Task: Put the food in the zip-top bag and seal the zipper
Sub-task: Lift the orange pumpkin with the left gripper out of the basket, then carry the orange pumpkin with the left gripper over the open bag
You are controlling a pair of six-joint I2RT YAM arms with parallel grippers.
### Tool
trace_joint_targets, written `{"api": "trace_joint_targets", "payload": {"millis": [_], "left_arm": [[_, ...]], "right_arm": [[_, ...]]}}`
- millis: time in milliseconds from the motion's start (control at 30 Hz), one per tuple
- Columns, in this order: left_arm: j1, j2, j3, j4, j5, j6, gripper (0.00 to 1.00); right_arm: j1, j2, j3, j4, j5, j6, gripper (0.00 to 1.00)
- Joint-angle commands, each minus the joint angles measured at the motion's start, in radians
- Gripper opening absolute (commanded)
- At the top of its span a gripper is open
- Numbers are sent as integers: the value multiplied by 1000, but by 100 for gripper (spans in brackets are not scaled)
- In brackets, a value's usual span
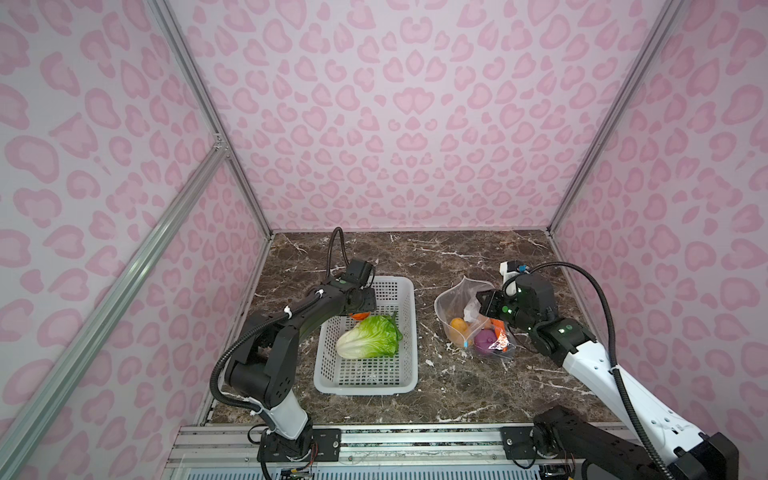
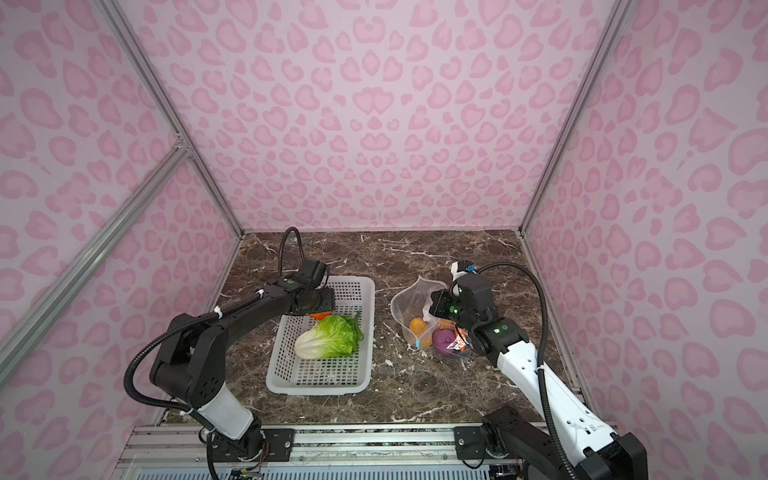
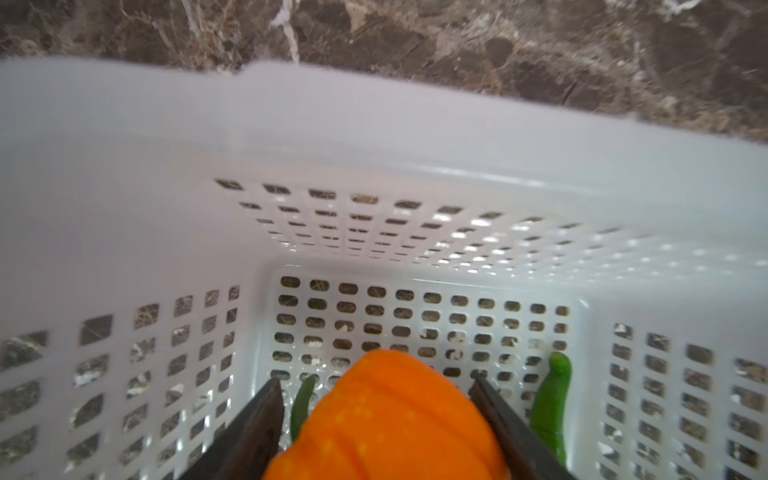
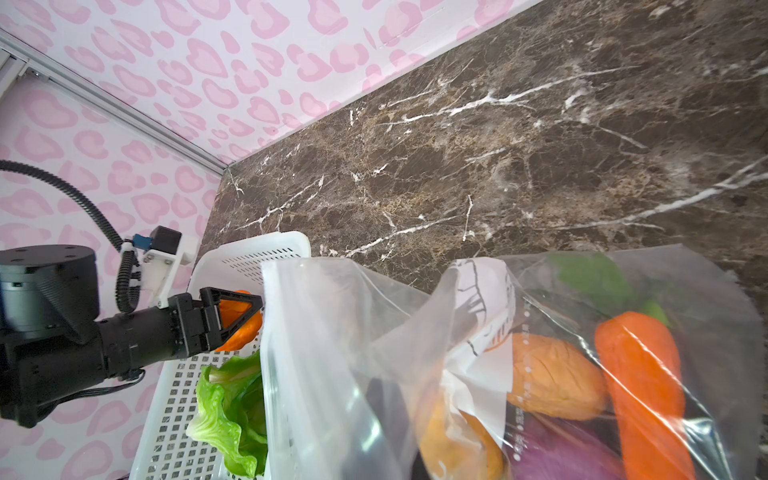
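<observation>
My left gripper (image 3: 376,384) reaches into the white basket (image 1: 365,388) and is closing on an orange ridged food piece (image 3: 386,419), one finger on each side. A green-white lettuce head (image 1: 370,338) lies in the basket beside it. The zip-top bag (image 1: 461,299) lies to the right with its mouth held open. My right gripper (image 1: 480,306) is shut on the bag's upper edge, and one dark finger (image 4: 388,415) shows through the film. Inside the bag are a carrot (image 4: 640,374), a purple onion (image 1: 484,338) and an orange round (image 1: 458,324). The zipper's blue slider (image 1: 466,344) sits at the near end.
A green pepper-like piece (image 3: 550,407) lies on the basket floor beside my left fingers. The basket and the bag stand side by side on the dark marble table (image 1: 457,257). Pink patterned walls close in the back and both sides.
</observation>
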Motion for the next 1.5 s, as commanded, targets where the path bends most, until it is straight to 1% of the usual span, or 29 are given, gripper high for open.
{"api": "trace_joint_targets", "payload": {"millis": [0, 300, 467, 600, 700, 933, 1000, 1133, 1267, 1400, 1467], "left_arm": [[-2, -47, 2, -25, 16, 8, 70], [-2, -151, 8, -38, 60, 2, 68], [-2, -201, 24, -35, 118, 3, 67], [-3, -227, 29, -19, 215, -4, 67], [-27, -251, 31, 7, 293, -14, 66], [-163, -284, 61, 129, 444, -59, 65], [-214, -270, 90, 149, 451, -60, 65], [-318, -196, 166, 174, 490, -34, 64], [-391, -85, 251, 174, 534, -28, 63], [-449, 2, 310, 173, 541, -28, 62], [-471, 39, 338, 162, 519, -22, 62]], "right_arm": [[0, 7, 6, 16, 0, -2, 0], [0, 16, 15, 18, -7, 1, 0], [0, 22, 15, 24, -10, 4, 0], [0, 27, 15, 29, -15, 8, 0], [0, 25, 11, 30, -13, 9, 0], [0, 21, -1, 42, -14, 17, 0], [1, 19, -2, 43, -16, 19, 0], [1, 13, -2, 41, -18, 18, 0], [0, 1, -5, 33, -15, 18, 0], [0, -20, -17, 32, -10, 20, 0], [0, -30, -23, 35, -15, 24, 0]]}}
